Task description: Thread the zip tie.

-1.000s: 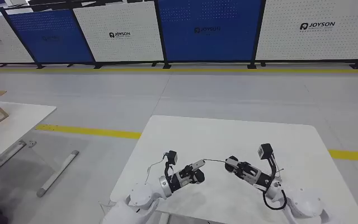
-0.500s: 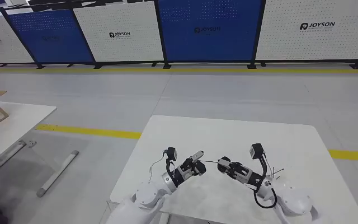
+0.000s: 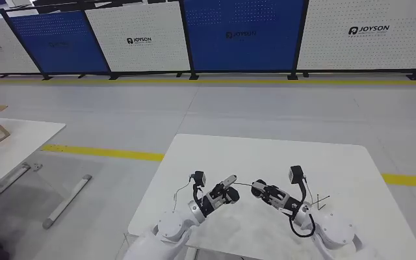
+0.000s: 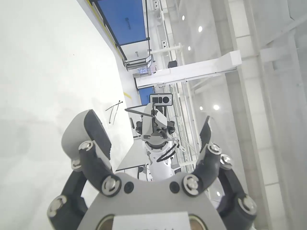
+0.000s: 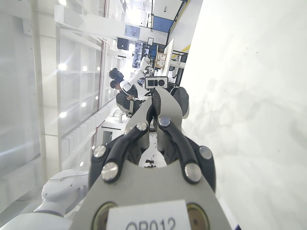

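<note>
**Top view:** on the near part of the white surface (image 3: 273, 156) the two arms meet tip to tip. The left pincer (image 3: 231, 186) stands wide. The right pincer (image 3: 256, 187), just right of it, is closed on the zip tie (image 3: 244, 185) — a thin dark strip held above the surface, its free end pointing left toward the left pincer. Spare ties (image 3: 320, 199) lie farther right on the surface.

**Left wrist view:** the left pincer (image 4: 148, 119) gapes. Through the gap the right pincer (image 4: 152, 114) shows farther off, pinching the zip tie (image 4: 136, 112) crosswise. The spare ties (image 4: 114, 111) lie on the surface (image 4: 48, 48) beside it.

**Right wrist view:** the right pincer (image 5: 155, 101) has its fingers pressed together — a finger of the left pincer sits just beyond its tip.
</note>
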